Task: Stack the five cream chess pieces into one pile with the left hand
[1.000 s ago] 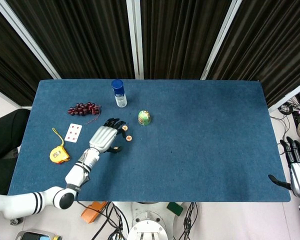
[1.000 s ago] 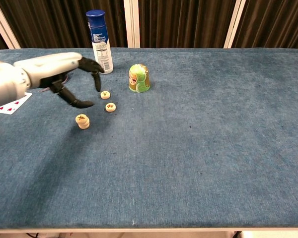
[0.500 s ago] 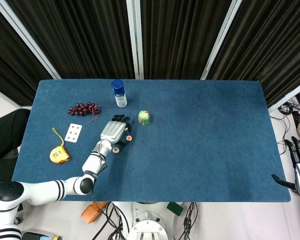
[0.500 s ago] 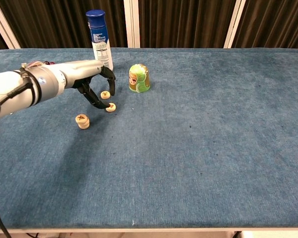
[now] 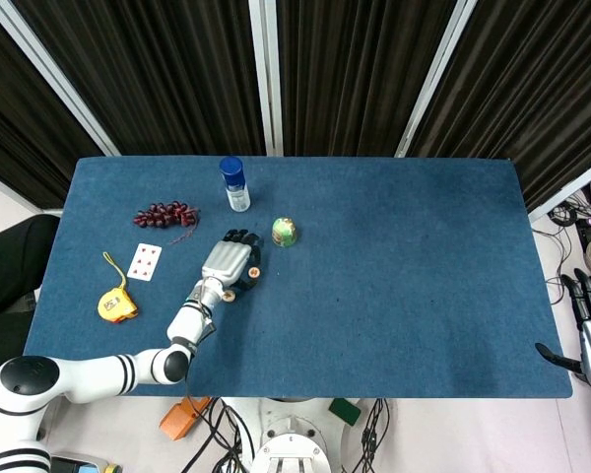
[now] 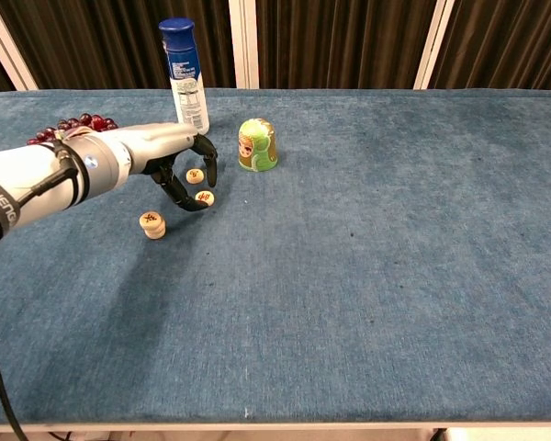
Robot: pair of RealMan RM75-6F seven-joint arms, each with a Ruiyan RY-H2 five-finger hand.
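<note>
You can read "SHEN" in pale letters on a dark band of the arm (image 6: 9, 188), well back behind the left hand (image 6: 179, 165). The marks on the chess pieces near its fingers are too small to read.

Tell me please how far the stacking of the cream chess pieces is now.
Partly done. A small pile already stands on the table; how many pieces it has cannot be counted. Two single pieces lie apart from it: one nearer the bottle, one nearer the pile. The left hand curls around these two, but no piece looks lifted yet. Left: carry both loose pieces onto the pile.
</note>
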